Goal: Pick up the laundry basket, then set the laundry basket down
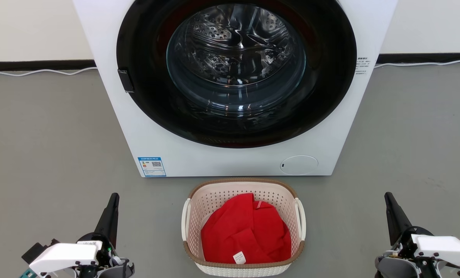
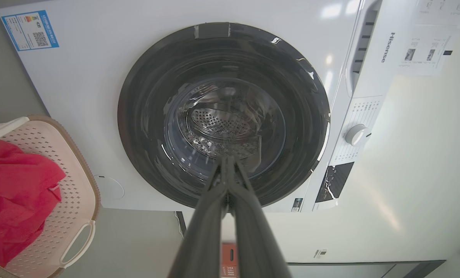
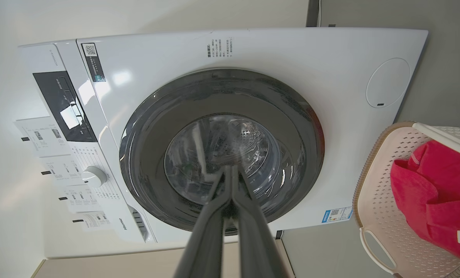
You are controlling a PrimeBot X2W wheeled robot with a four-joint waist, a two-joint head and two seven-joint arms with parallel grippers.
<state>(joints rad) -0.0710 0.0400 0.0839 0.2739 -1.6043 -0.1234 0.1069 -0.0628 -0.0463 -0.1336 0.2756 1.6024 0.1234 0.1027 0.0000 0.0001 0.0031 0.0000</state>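
The laundry basket (image 1: pixel 214 195), cream-white with a brown rim and white side handles, stands on the grey floor just in front of the washing machine, low in the middle of the head view. A red cloth (image 1: pixel 245 231) lies inside it. My left gripper (image 1: pixel 113 197) is shut and empty, well to the basket's left. My right gripper (image 1: pixel 387 197) is shut and empty, well to its right. The basket (image 2: pixel 70 170) shows at the left edge of the left wrist view, behind the shut left gripper (image 2: pixel 227 159). The right wrist view has the basket (image 3: pixel 376 181) at its right edge, beside the shut right gripper (image 3: pixel 230 168).
A white front-loading washing machine (image 1: pixel 156 127) with a closed dark round door (image 1: pixel 235 69) stands right behind the basket. A black skirting and a white cable (image 1: pixel 37 72) run along the back wall. Grey floor (image 1: pixel 52 154) spreads to both sides.
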